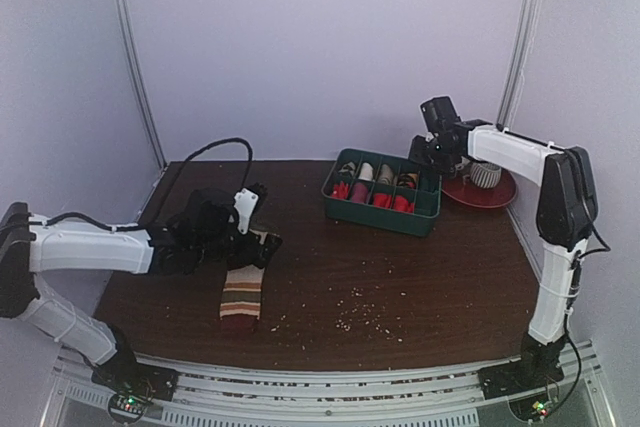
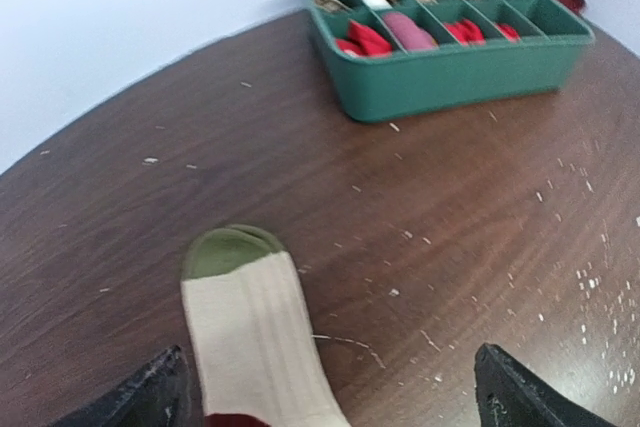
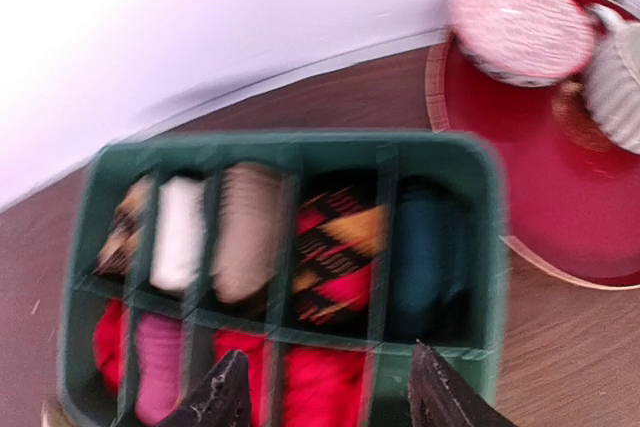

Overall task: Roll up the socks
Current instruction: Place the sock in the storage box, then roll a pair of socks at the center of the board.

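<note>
Pale lilac walls close in a dark brown wooden table (image 1: 400,287) speckled with light crumbs. The beige ribbed sock with brown, maroon and cream stripes (image 1: 243,292) lies flat near the table's front left corner. Its long axis runs from the near edge toward the far edge, with the olive toe pointing away. The left gripper (image 2: 330,397) hangs over the sock's far end with fingers (image 2: 150,392) spread wide and nothing between them; the sock sits nearer the left one. This arm is by far the closer, so the roll likely starts here, along that axis. The right gripper (image 3: 330,377), fingers apart and empty, hovers over the green plastic divided tray (image 1: 385,215) near the back right corner. A dark teal fabric sock (image 3: 425,247) appears tucked in the tray's end compartment.
</note>
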You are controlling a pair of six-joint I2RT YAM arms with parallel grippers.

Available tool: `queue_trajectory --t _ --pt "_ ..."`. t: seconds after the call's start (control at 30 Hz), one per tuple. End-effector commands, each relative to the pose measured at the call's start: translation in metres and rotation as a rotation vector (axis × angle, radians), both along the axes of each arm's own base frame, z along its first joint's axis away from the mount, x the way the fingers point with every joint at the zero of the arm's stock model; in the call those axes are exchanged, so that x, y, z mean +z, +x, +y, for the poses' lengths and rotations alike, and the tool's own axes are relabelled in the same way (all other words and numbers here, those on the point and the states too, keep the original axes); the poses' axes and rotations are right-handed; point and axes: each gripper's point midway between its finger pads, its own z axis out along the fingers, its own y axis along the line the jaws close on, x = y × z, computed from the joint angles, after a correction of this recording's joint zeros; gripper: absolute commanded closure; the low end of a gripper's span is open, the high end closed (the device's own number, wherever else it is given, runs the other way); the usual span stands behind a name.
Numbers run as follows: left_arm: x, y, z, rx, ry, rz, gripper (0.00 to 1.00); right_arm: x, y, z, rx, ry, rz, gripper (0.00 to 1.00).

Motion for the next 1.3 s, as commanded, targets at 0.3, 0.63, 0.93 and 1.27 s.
queue_trajectory --t 0.3,0.63,0.93,1.27 --pt "0.036 0.016 0.106 0.491 0.004 0.009 0.02 0.012 -0.239 0.324 1.393 0.16 -0.305 0.38" --pt "0.021 -0.018 0.163 0.756 -0.02 0.139 0.02 -0.047 -0.356 0.381 1.793 0.202 -0.422 0.37" --pt "0.0 -0.042 0.173 0.776 -0.107 0.208 0.02 -0.099 -0.385 0.384 1.915 -0.022 -0.488 0.36" --pt "-0.006 -0.047 0.175 0.755 -0.099 0.211 0.02 -0.133 -0.371 0.406 1.954 -0.141 -0.542 0.38"
